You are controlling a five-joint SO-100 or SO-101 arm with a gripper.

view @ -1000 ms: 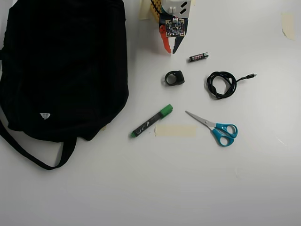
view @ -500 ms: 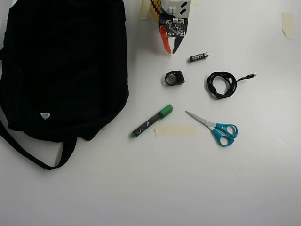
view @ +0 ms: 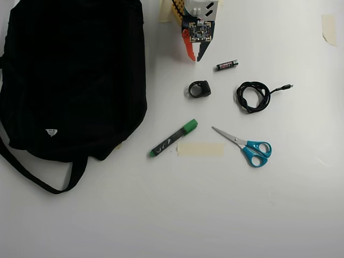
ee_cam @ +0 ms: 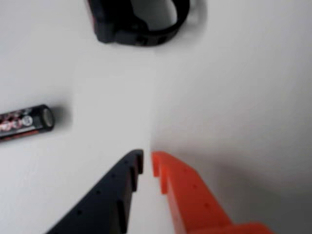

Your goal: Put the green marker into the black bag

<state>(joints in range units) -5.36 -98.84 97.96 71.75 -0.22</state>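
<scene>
Right now the green marker [view: 173, 138] is lying slantwise on the white worktop [view: 177, 209], its green cap pointing up and to the right in the overhead view, its lower end pointing toward the black bag [view: 72, 75]. It is touching nothing but the worktop, though a strip of pale tape [view: 200, 149] is sitting just beside it on the right. The bag is sprawling over the left part of the worktop, a small white patch showing near its lower edge and a long strap trailing out below it; marker and bag are lying near each other but apart.

Further right, blue-handled scissors [view: 248, 147] are resting with the blades aimed toward the marker. Above the marker a small black ring-shaped clip [view: 199, 88] is sitting, with a coiled black cable [view: 255, 95] to its right and a small battery [view: 227, 65] above that.

The fingers [view: 194, 55] are hanging at the top of the overhead view, well away from the marker, one orange and one black. In the wrist view they [ee_cam: 146, 161] are pressed nearly together, tips almost meeting, with nothing between them.
</scene>
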